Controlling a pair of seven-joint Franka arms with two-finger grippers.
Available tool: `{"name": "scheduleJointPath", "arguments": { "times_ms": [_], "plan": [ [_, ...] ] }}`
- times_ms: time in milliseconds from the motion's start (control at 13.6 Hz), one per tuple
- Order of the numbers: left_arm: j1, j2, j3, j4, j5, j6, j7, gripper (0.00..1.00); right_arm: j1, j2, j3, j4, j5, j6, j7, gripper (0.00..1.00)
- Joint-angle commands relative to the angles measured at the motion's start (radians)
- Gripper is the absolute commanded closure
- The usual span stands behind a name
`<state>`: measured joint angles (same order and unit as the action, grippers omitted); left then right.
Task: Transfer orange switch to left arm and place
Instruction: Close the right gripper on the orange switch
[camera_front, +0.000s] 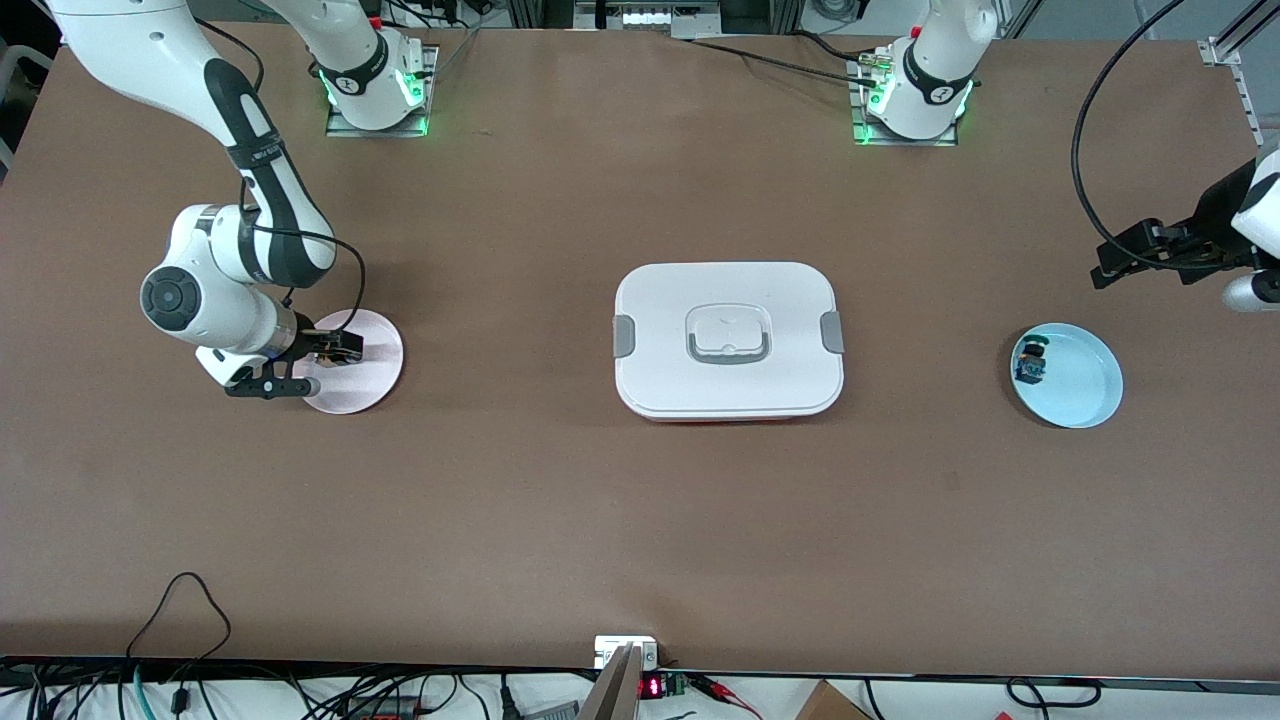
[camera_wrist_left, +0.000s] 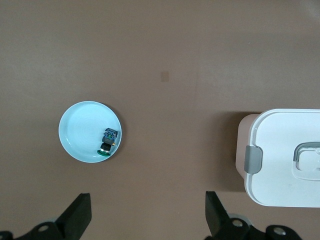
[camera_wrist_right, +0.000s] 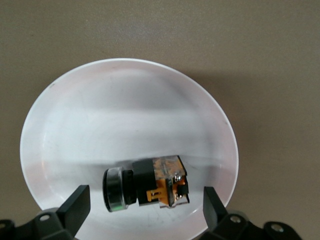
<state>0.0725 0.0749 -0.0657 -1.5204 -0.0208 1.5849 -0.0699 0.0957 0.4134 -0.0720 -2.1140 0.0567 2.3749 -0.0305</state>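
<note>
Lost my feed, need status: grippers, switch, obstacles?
Right gripper open over pink plate, switch below it. Left gripper open, waiting above table near blue plate. Box mid-table between plates.

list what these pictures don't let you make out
- Front view: the orange switch on the pink plate is hidden by the right gripper over it; it shows only in the right wrist view.
- Front view: the left gripper is over the table near the blue plate; its arm is cut off by the edge.
- Left wrist view: the box is cut off by the edge.
</note>
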Motion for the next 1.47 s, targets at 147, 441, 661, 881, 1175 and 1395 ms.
{"name": "scheduleJointPath", "arguments": {
  "times_ms": [147, 441, 661, 881, 1175, 1395],
  "plan": [
    [0.000, 0.005, -0.002, 0.011, 0.029, -0.011, -0.008, 0.00, -0.005, 0.034, 0.006, 0.000, 0.009, 0.027, -0.029, 0.00],
    [0.000, 0.005, -0.002, 0.012, 0.029, -0.011, -0.008, 0.00, -0.007, 0.044, 0.021, -0.003, 0.011, 0.050, -0.077, 0.00],
    [-0.002, 0.005, -0.002, 0.012, 0.029, -0.011, -0.008, 0.00, -0.007, 0.048, 0.021, -0.003, 0.011, 0.052, -0.091, 0.00],
    [-0.002, 0.005, -0.002, 0.011, 0.029, -0.011, -0.008, 0.00, -0.007, 0.048, 0.021, -0.003, 0.011, 0.052, -0.100, 0.00],
    [-0.002, 0.005, -0.002, 0.012, 0.029, -0.011, -0.008, 0.00, -0.007, 0.047, 0.021, -0.001, 0.011, 0.043, -0.135, 0.51],
    [-0.007, 0.005, -0.002, 0.012, 0.029, -0.011, -0.008, 0.00, -0.005, 0.045, 0.023, 0.003, 0.011, 0.041, -0.137, 0.74]
  ]
}}
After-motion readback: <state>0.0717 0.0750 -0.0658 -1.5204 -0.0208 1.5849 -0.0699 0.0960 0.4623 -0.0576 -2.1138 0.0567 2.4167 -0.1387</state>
